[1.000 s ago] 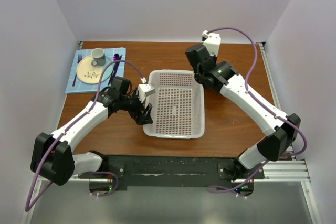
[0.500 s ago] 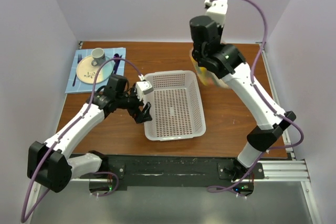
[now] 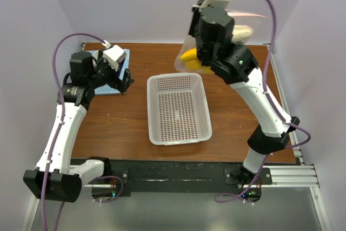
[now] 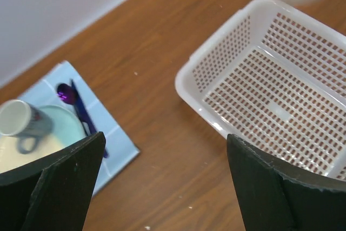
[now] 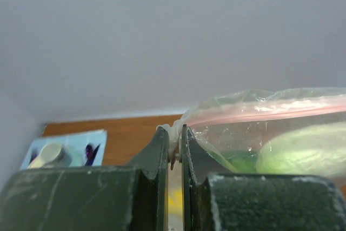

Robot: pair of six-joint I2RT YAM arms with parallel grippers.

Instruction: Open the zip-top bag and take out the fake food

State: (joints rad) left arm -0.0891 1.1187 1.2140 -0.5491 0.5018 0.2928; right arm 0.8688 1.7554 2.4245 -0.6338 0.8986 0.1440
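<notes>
My right gripper [image 3: 201,36] is raised high over the table's far side and is shut on the end of the zip-top bag [image 3: 219,44]. In the right wrist view its jaws [image 5: 174,136] pinch the bag's corner beside the pinkish zipper strip [image 5: 270,113]. The clear bag [image 5: 270,144] hangs from it with fake food inside: a yellow banana [image 3: 190,58], a cream-white piece [image 3: 240,33] and green pieces [image 5: 292,152]. My left gripper [image 3: 125,79] is open and empty, lifted over the blue mat at the far left.
An empty white mesh basket [image 3: 178,107] sits mid-table, also in the left wrist view [image 4: 281,85]. A blue mat [image 4: 102,133] at the far left holds a plate, a cup [image 4: 21,123] and a purple spoon [image 4: 73,101]. White walls close in the table.
My right arm has lifted the bag up off the table behind the basket. My left arm has moved away from the basket's left rim and swung back to the far left, rising.
</notes>
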